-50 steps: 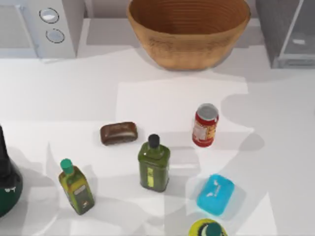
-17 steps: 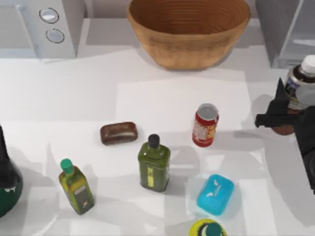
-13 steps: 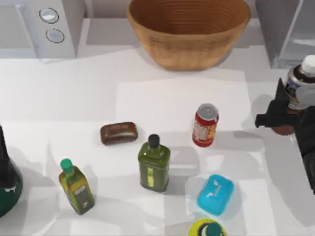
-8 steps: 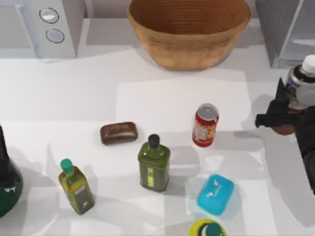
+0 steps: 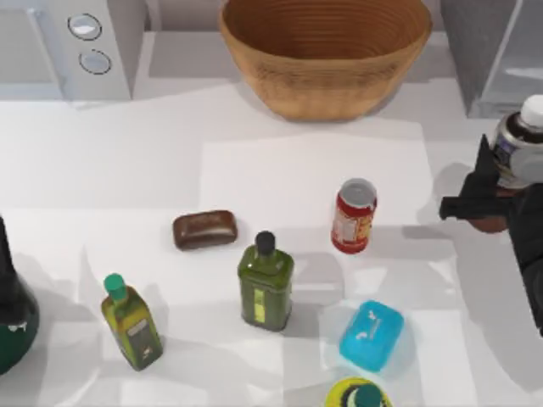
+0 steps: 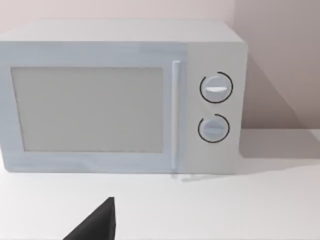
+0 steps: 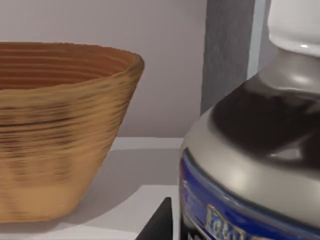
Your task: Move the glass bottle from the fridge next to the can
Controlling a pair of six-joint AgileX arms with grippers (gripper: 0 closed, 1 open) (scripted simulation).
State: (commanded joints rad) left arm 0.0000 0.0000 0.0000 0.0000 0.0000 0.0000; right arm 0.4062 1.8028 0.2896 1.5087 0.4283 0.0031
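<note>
The glass bottle (image 5: 519, 146), white-capped with a grey-blue label and reddish-brown base, is held upright at the table's right edge, just in front of the fridge (image 5: 496, 52). My right gripper (image 5: 485, 202) is shut on its lower body, black fingers wrapping it from the left. In the right wrist view the glass bottle (image 7: 255, 150) is very close, with one black fingertip (image 7: 161, 222) beside it. The red can (image 5: 354, 216) stands to the bottle's left, a clear gap between them. My left arm (image 5: 10, 297) is parked at the table's left edge.
A wicker bowl (image 5: 327, 52) sits at the back centre and a grey microwave (image 5: 68, 42) at the back left. A brown bar (image 5: 204, 230), a green square bottle (image 5: 265, 284), a small olive bottle (image 5: 131, 322) and a blue block (image 5: 372, 335) lie in front of the can.
Three seconds ago the bottle and right arm were out of sight; they have come in from the right. Over the last second they have hardly moved.
</note>
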